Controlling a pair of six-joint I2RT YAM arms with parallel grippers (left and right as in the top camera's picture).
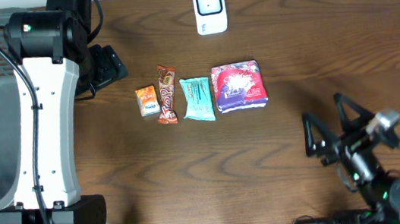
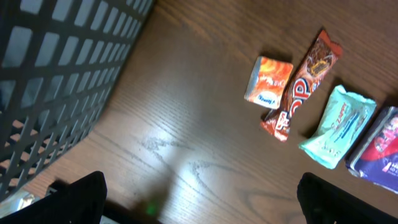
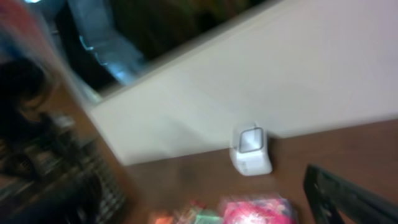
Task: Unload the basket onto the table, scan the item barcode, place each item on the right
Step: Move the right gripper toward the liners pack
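**Left pincer** (image 2: 200, 202): fingers spread wide, hanging over bare wood. It sits just right of the basket and left of the row of goods.

**Right pincer** (image 1: 330, 123): fingers spread wide, at the near right of the bench (image 1: 344, 41), well apart from the goods.

**Basket** (image 2: 56, 81): black mesh, at the bench's left end.

**Goods:** one row at mid-bench, all lying flat and apart from both pincers. From left to right:
- orange packet (image 1: 147, 101), the smallest
- brown-red bar (image 1: 167, 94), just beside the orange packet
- teal packet (image 1: 198, 98)
- pink-and-purple packet (image 1: 238, 86), the largest

**Scanner** (image 1: 209, 8): white, upright at the far edge of the bench. It stands beyond the row, behind the teal and pink-and-purple packets. The right wrist view is blurred, but the scanner is recognisable there against a pale wall.
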